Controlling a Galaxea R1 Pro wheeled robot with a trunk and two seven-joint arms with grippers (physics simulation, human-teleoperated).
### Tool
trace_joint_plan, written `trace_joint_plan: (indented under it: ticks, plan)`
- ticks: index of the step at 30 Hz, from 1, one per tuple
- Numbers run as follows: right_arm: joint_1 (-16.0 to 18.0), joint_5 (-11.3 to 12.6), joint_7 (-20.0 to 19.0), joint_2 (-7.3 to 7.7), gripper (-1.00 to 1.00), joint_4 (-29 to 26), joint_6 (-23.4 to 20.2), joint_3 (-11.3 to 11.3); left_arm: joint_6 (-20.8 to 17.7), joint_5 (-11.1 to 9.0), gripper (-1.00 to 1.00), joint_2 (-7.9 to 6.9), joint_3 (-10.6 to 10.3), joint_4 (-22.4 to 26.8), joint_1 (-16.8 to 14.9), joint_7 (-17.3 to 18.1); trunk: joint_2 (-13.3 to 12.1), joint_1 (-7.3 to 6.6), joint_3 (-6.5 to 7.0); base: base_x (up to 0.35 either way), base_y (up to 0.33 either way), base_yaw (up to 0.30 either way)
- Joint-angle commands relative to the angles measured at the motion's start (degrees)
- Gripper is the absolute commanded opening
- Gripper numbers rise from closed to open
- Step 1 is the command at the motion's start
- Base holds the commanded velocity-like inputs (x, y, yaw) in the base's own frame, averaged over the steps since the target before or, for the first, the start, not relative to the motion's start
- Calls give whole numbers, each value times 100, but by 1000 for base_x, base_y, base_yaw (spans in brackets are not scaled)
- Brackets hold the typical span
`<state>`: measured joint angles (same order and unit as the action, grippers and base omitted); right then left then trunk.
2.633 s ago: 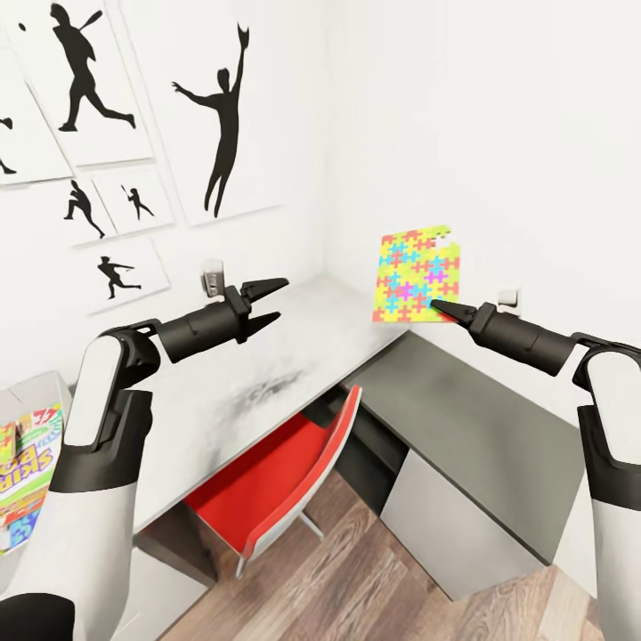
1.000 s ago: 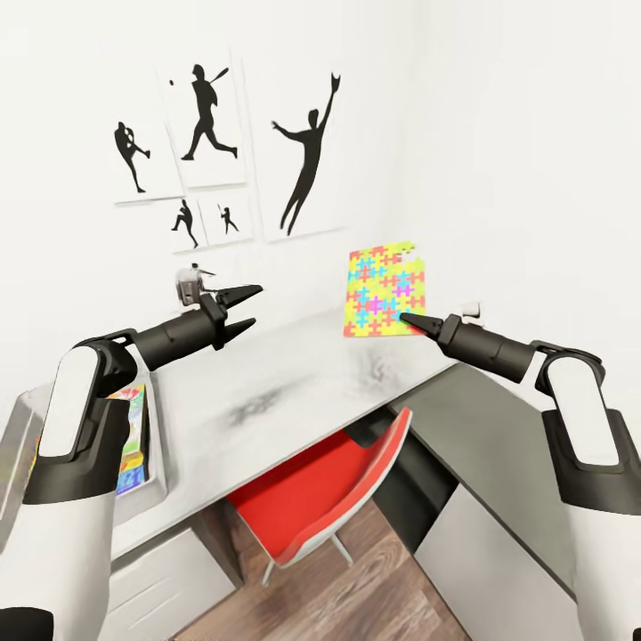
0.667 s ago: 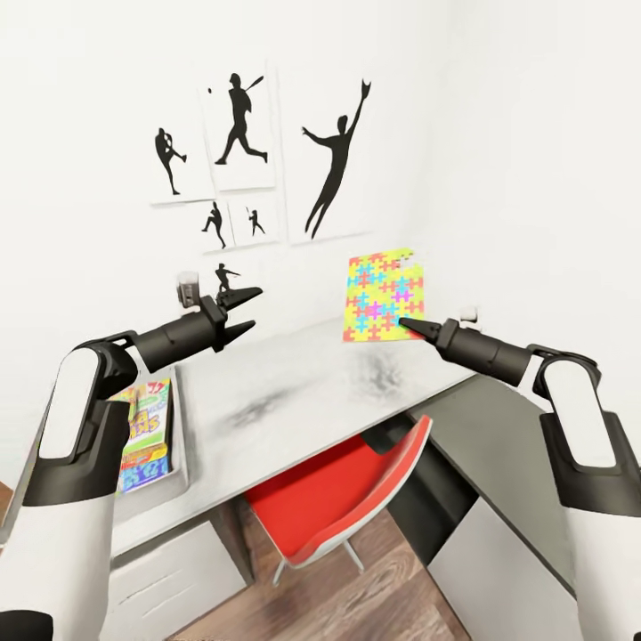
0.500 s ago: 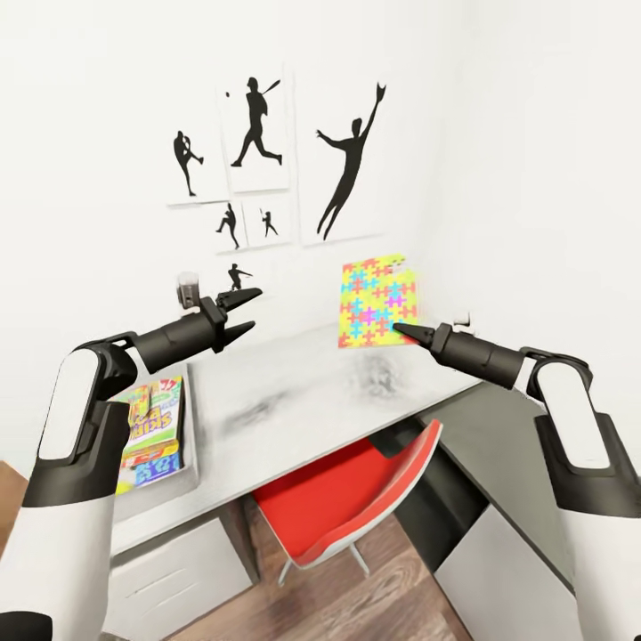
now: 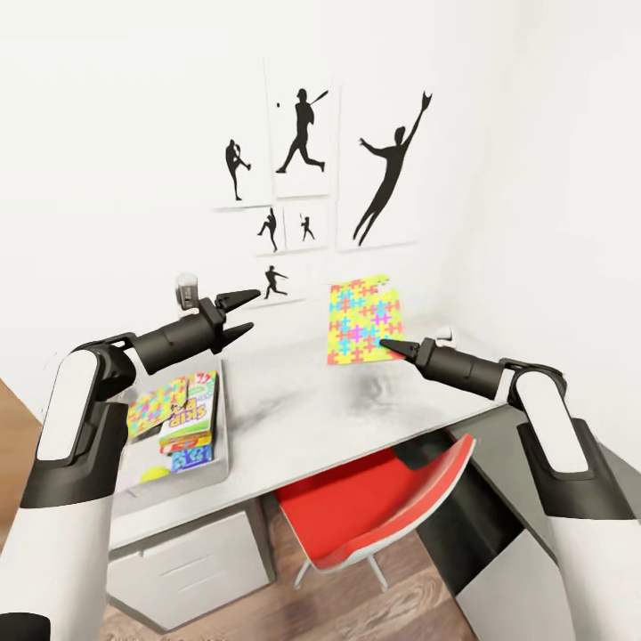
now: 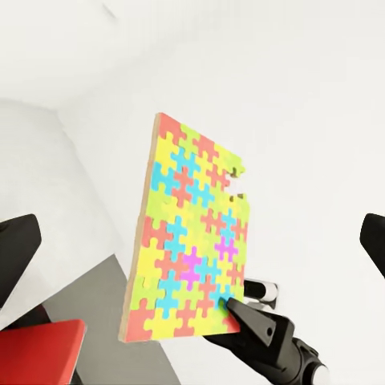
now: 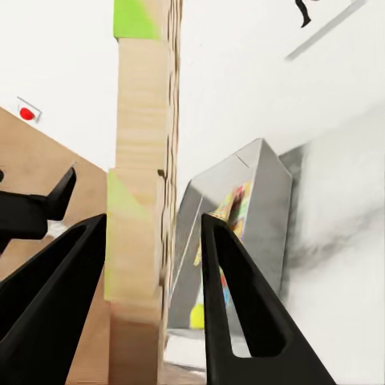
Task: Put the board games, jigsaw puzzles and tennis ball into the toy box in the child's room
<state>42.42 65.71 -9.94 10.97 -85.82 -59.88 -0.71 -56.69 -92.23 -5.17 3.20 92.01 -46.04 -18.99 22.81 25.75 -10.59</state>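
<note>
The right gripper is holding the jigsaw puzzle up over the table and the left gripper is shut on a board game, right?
Not quite. The left gripper is open and empty, as the head view shows. The right gripper does hold the jigsaw puzzle up over the table.

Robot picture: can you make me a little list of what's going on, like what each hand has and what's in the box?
right gripper: shut on the jigsaw puzzle, held upright in the air above the table
left gripper: open, holding nothing
toy box: on the table's left end, under the left arm
inside the toy box: Skip-Bo board game, a blue board game, another jigsaw puzzle, the tennis ball
under the table: red chair
wall: black sports silhouettes
</note>
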Motion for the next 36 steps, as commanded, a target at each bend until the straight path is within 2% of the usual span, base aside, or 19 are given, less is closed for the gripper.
trace_joint_plan:
  ticks: [1,13,36]
  plan:
    - [5,-41,-68,-8,-100,5,-12,-3,-17,-59,100,-1,5,2,-7,-59,12,4,-5,0,59,228]
    - [3,-68,-61,-173,-100,187,-12,-11,-17,-59,100,-33,5,1,-7,-53,12,4,69,0,211,230]
    - [-6,-85,-60,-207,-100,636,-12,-7,-17,-59,100,-44,5,-7,-6,-62,12,4,203,0,284,234]
